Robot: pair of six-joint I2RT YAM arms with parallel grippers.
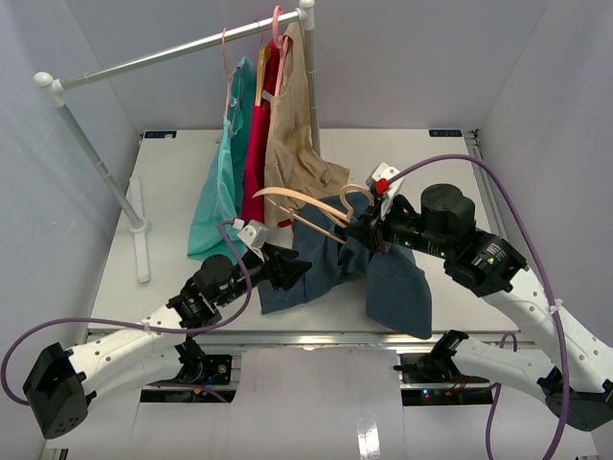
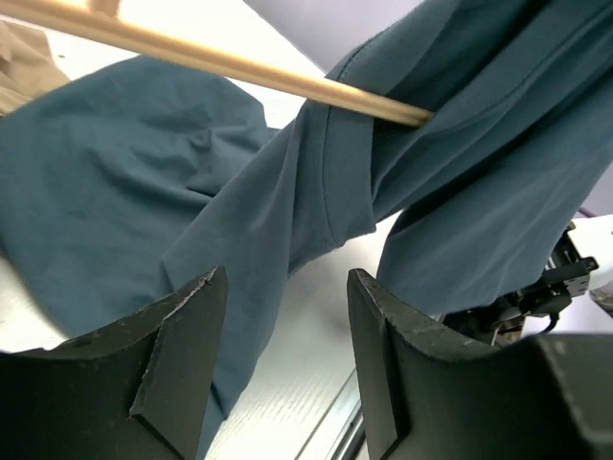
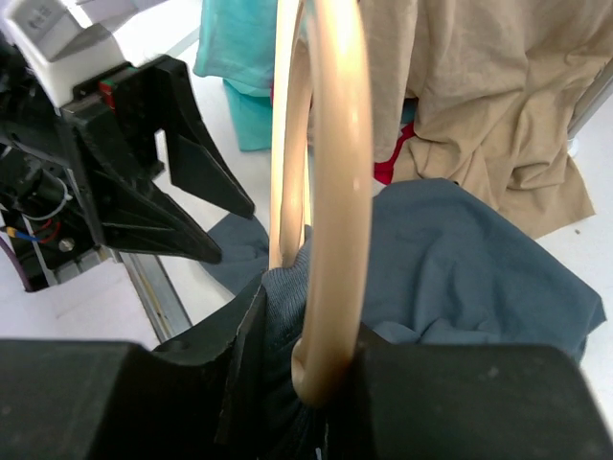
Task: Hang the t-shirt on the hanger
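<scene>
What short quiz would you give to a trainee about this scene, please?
1. True or false: the left fingers stand open near the t-shirt.
2. What do the right fingers grip? A: the hanger. B: a bottle. C: nothing.
3. How many garments hang on the rail?
Key: 1 true; 2 A; 3 three (teal, red, beige).
</scene>
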